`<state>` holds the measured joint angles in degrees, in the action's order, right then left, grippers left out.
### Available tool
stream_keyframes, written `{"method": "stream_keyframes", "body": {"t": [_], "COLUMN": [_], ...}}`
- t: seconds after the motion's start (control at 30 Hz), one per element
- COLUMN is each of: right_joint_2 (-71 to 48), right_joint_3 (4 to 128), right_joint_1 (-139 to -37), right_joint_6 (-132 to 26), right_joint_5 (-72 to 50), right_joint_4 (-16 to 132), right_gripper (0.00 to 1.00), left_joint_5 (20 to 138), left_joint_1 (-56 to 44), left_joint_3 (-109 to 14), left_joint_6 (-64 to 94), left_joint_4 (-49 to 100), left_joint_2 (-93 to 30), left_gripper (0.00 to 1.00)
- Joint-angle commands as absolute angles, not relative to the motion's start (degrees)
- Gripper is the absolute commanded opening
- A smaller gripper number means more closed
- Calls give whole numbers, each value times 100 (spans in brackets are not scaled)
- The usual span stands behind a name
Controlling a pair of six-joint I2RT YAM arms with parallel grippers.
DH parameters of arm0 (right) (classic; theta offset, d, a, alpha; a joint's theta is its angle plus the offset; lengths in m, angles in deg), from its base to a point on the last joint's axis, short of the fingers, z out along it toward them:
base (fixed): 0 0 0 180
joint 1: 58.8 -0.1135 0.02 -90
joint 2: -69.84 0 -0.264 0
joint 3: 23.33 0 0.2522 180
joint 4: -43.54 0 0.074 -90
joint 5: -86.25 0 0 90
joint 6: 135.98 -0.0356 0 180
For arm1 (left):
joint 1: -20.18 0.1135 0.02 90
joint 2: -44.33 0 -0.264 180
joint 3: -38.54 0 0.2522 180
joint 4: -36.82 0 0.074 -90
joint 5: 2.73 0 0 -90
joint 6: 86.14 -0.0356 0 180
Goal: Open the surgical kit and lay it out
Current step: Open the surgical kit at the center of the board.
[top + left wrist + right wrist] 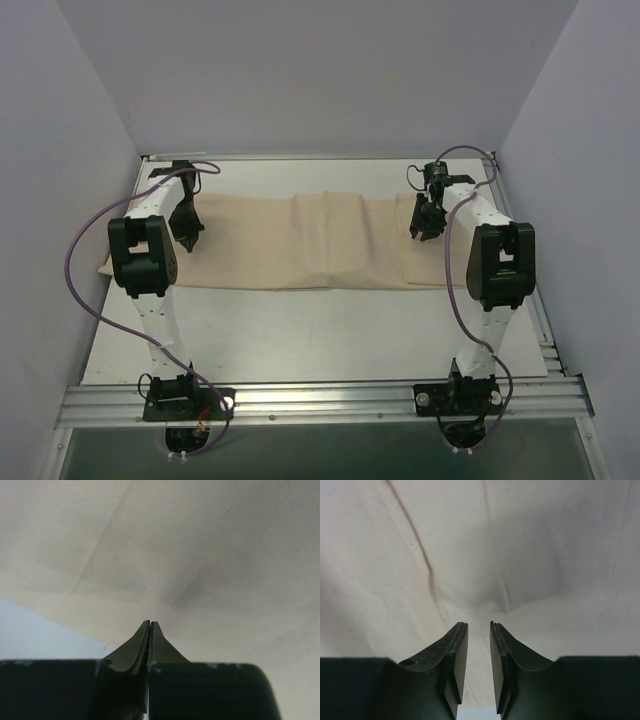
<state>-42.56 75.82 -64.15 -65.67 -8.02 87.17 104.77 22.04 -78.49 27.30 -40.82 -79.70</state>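
Note:
The surgical kit shows as a beige cloth wrap lying in a long band across the far half of the table, with a raised fold near its middle. My left gripper points down onto the cloth's left end. In the left wrist view its jaws are shut just over the cloth, and no fabric shows between them. My right gripper is over the cloth's right end. Its fingers stand a narrow gap apart, and a creased ridge of cloth shows just beyond the tips.
The white table top runs from the cloth's near edge to the aluminium rail that carries both arm bases. Grey walls close in the left, right and back. A strip of bare table shows beside the cloth's edge in the left wrist view.

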Motion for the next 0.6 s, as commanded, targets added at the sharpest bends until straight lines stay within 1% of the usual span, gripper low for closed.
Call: {"method": "stream_keyframes", "body": {"t": [0.0,0.1,0.27,0.4,0.53,0.57], "right_joint_2": [-4423,-4704,-5310,-5707,-5954,-5893], "right_joint_3": [7455,7490,7814,8270,8842,8904], "right_joint_1": [-6408,-6408,-6478,-6443,-6460,-6478], "right_joint_6": [-6471,-6400,-6233,-6233,-6163,-6137], "right_joint_5": [-403,-173,-172,-251,-173,-94], "right_joint_4": [8613,8516,8463,8428,8700,8735], "right_gripper": [25,25,24,24,24,27], "left_joint_5": [9739,9606,9501,9203,9228,9228], "left_joint_1": [2395,2448,2738,2984,3002,3002], "left_joint_3": [-7753,-7788,-7639,-7411,-7480,-7498], "left_joint_6": [2987,3031,3093,3128,3058,3040], "left_joint_4": [-3706,-3653,-3565,-3407,-3425,-3433], "left_joint_2": [-8179,-8390,-8557,-8610,-8636,-8628], "left_gripper": [2,2,2,2,2,2]}}
